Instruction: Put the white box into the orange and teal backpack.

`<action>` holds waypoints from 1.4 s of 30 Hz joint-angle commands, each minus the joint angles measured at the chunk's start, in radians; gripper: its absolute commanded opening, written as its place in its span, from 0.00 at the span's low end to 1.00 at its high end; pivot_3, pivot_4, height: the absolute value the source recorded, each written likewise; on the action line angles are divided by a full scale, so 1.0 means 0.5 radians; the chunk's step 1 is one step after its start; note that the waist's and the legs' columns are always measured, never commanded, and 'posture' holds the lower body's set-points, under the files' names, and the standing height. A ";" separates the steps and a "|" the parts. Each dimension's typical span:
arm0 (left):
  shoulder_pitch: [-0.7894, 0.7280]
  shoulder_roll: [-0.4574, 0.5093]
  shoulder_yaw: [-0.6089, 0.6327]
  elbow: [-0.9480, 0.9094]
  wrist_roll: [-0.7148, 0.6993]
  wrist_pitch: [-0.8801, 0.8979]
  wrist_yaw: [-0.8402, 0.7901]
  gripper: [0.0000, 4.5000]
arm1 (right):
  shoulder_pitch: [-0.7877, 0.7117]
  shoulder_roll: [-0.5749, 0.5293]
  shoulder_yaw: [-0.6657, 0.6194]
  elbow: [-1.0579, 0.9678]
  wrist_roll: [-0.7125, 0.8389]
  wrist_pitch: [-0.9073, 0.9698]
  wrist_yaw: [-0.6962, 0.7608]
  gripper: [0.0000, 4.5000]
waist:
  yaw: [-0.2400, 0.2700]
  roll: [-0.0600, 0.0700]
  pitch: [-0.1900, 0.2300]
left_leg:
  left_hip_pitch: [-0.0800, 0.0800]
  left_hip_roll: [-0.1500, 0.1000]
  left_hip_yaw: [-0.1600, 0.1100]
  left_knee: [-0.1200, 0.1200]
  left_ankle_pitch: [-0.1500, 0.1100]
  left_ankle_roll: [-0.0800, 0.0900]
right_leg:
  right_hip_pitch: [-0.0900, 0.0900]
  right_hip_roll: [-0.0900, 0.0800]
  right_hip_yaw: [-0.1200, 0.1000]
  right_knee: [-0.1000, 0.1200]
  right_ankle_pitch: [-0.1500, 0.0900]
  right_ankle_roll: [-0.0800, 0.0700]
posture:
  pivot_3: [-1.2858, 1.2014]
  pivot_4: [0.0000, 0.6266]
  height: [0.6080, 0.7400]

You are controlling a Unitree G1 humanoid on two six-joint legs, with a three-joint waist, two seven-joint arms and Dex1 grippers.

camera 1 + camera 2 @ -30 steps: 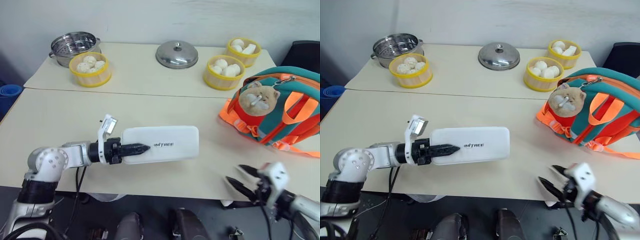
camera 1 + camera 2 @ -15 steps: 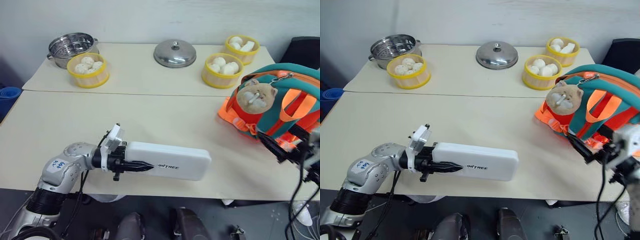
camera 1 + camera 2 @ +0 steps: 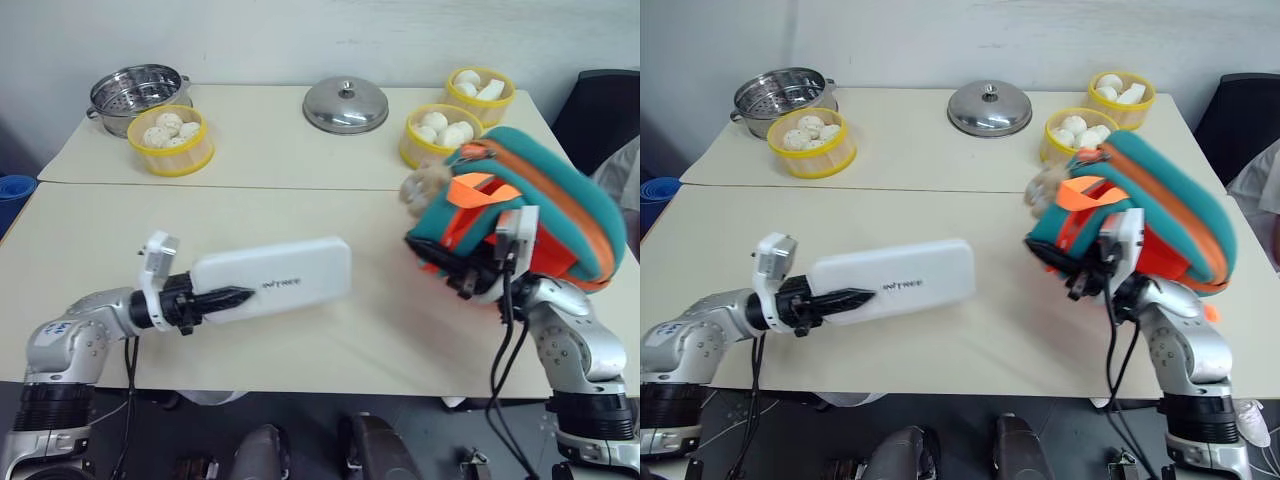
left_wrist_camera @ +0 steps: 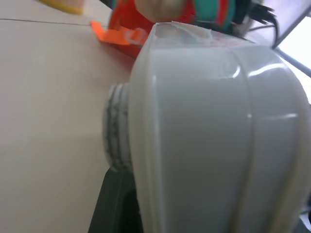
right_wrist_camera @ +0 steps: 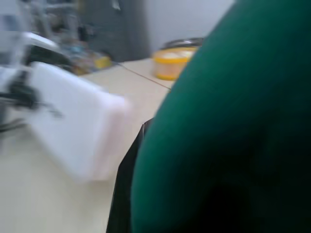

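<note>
Two pale tables (image 3: 300,250) butted end to end, seam running across between them. Orange and teal backpack (image 3: 540,195) at the right of the near table, tipped over toward the middle with its teal back uppermost and the orange panel facing the left; a tan plush toy (image 3: 425,185) hangs at its left edge, blurred. Right tool (image 3: 462,272) sits against the underside of the backpack at its lower left edge, dark fingers closed on the fabric there; in the right wrist view teal cloth lies right against the lens. White box (image 3: 270,280) is well apart from the backpack, to its left, over the near table, long axis pointing roughly at the bag, far end angled slightly away, small dark lettering on top. Left tool (image 3: 215,298) clamps the box's near end, one black finger lying along the top face, jaws part-way apart with the box between them; whether the box touches the table cannot be told. Far table: steel lid (image 3: 345,105) in the middle, steel steamer pot (image 3: 135,90) at far left, yellow steamer basket of buns (image 3: 170,138) just in front of it, two more bun baskets (image 3: 440,133) at right, behind the backpack.
</note>
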 commanded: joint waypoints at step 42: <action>-1.689 -1.026 -1.073 0.780 1.035 -0.688 0.201 0.28 | 0.254 -0.645 -0.180 -0.404 0.762 0.737 0.116 0.01 | 0.075 -0.018 0.007 | -0.012 -0.006 0.000 0.008 -0.001 0.009 | 0.002 0.000 0.002 -0.019 0.005 0.013 | 0.52 0.24 1.00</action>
